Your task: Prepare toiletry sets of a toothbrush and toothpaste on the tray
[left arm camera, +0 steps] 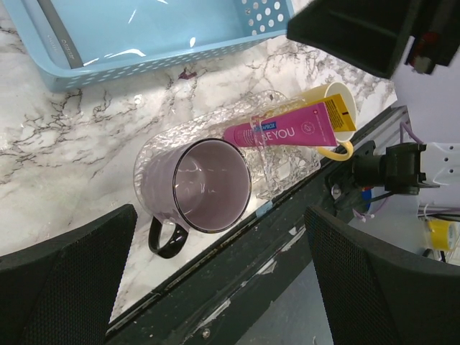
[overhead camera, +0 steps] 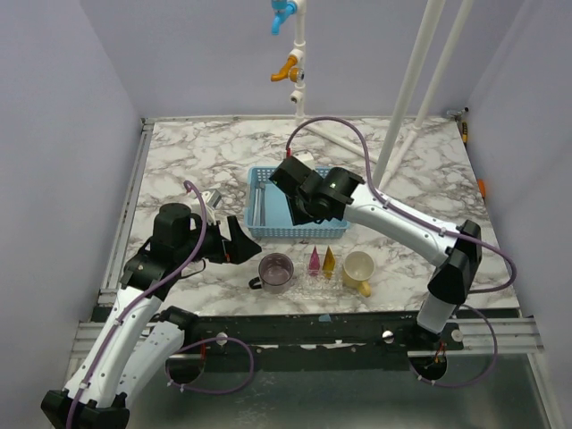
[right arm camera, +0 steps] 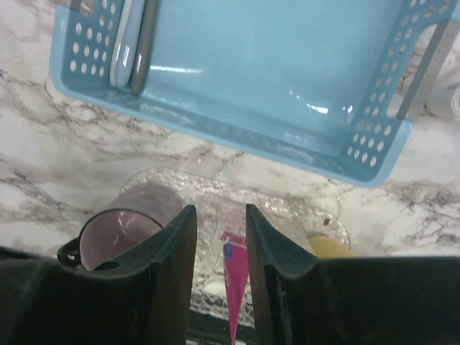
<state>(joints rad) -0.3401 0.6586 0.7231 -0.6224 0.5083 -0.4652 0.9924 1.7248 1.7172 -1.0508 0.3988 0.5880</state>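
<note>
Two toothbrushes (overhead camera: 256, 204), one pale and one dark grey, lie at the left end of a light-blue basket (overhead camera: 268, 174); they also show in the right wrist view (right arm camera: 134, 43). The clear tray (overhead camera: 304, 286) holds a purple mug (overhead camera: 276, 271), a magenta-pink toothpaste tube (overhead camera: 314, 260), a yellow tube (overhead camera: 329, 261) and a yellow mug (overhead camera: 358, 270). My right gripper (overhead camera: 302, 214) hovers over the basket's near edge, narrowly open and empty (right arm camera: 219, 223); the pink tube (right arm camera: 236, 280) shows far below its gap. My left gripper (overhead camera: 246, 246) is wide open and empty (left arm camera: 230, 287), left of the purple mug (left arm camera: 205, 183).
The tray (left arm camera: 287, 169) sits close to the table's near edge, next to the black front rail (left arm camera: 237, 280). White pipes (overhead camera: 411, 80) rise at the back right. The basket (right arm camera: 287, 79) is bare apart from the toothbrushes.
</note>
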